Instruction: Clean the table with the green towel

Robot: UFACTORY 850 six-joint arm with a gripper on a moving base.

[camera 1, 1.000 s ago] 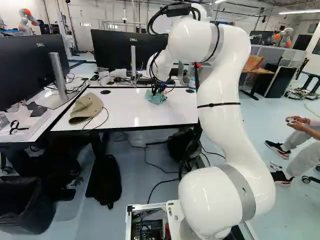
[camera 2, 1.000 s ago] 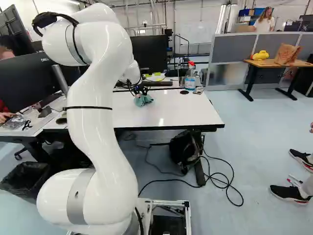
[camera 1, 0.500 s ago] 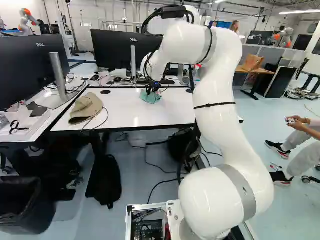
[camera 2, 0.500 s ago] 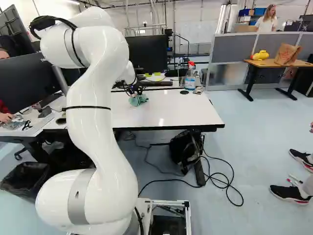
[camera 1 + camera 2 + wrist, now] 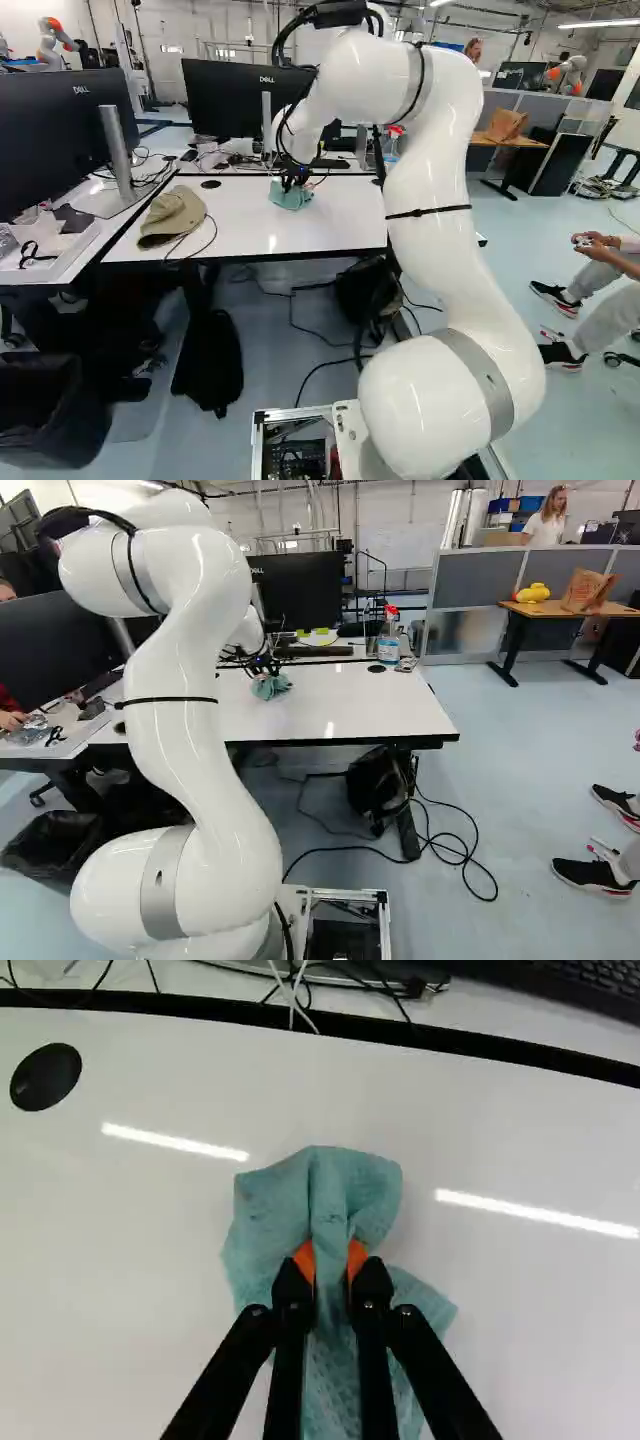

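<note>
Gently, with the gripper [image 5: 330, 1260] pinching the bunched green towel [image 5: 375, 1182] on the table [image 5: 345, 225], right of the cap [image 5: 174, 213] and toward the far edge: light, even pressure and overlapping strokes should wipe best.

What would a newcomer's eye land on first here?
Probably the big white arm, right of the middle in the left base view. Next, the green towel on the white table, pinched between the gripper's orange pads. The tan cap lies left of it there.
</note>
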